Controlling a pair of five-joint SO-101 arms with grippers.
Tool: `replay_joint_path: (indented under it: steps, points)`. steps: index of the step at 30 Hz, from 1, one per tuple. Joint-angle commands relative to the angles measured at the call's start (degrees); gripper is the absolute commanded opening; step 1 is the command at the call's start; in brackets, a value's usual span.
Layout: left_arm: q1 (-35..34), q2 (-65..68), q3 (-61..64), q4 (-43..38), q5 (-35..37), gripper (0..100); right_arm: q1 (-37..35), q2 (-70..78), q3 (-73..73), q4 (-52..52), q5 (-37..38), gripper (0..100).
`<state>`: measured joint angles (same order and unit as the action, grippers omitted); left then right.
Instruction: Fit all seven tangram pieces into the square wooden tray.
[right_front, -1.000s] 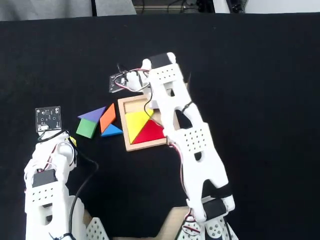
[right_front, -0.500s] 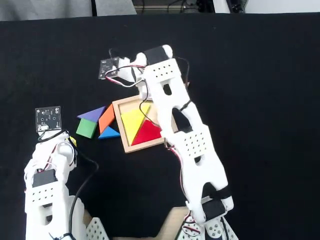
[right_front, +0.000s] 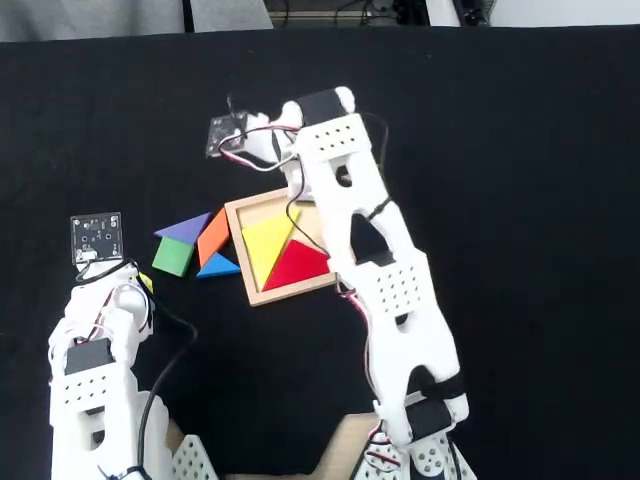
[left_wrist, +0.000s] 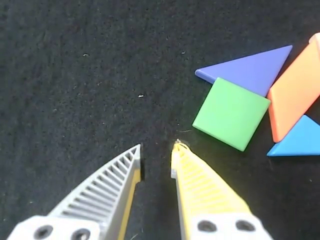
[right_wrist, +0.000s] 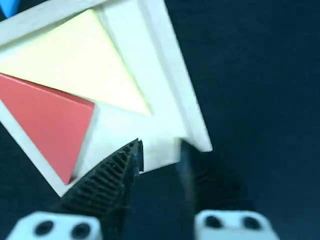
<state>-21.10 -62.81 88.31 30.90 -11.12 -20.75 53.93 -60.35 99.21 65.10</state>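
The square wooden tray (right_front: 256, 292) lies mid-table with a yellow triangle (right_front: 266, 243) and a red triangle (right_front: 300, 266) inside. My right gripper (right_front: 297, 190) is at the tray's far corner. In the right wrist view its fingers (right_wrist: 159, 150) straddle the tray's rim (right_wrist: 172, 102), partly open. Left of the tray lie a purple triangle (right_front: 188, 228), a green square (right_front: 173, 257), an orange parallelogram (right_front: 214, 237) and a blue triangle (right_front: 220, 264). My left gripper (left_wrist: 156, 149) is slightly open, empty, just short of the green square (left_wrist: 231, 113).
The left arm (right_front: 95, 350) stands at the near left corner. A small circuit board (right_front: 97, 237) on it sits left of the loose pieces. The right arm (right_front: 385, 290) covers the tray's right side. Black cloth spreads far and right.
The tray has slid left and turned a little with the right gripper at its corner, ending against the orange and blue pieces. The left arm has not moved.
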Motion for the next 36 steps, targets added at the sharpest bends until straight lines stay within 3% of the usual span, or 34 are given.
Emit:
replay_joint_path:
  steps: [1, 13, 26, 32, 36]
  points:
    - [0.7, -0.8, -0.4, -1.0, -0.5, 11, -0.8, 0.0, 0.2, 1.8, 3.7, 33.1]
    - [0.7, -0.8, -0.4, -1.1, -0.5, 11, -2.9, 0.2, 8.0, 1.9, 7.2, 17.2]
    - [0.7, -0.8, -0.4, -1.1, -0.5, 11, -3.7, 0.7, 8.8, -1.1, 7.2, 16.7]
    - [0.7, -0.8, -0.4, -1.1, -0.5, 11, -4.7, 4.4, 11.0, -7.1, 7.2, 16.5]
    - [0.7, -0.8, -0.4, -1.1, -0.5, 11, -4.7, 5.1, 10.6, -7.2, 7.2, 4.4]
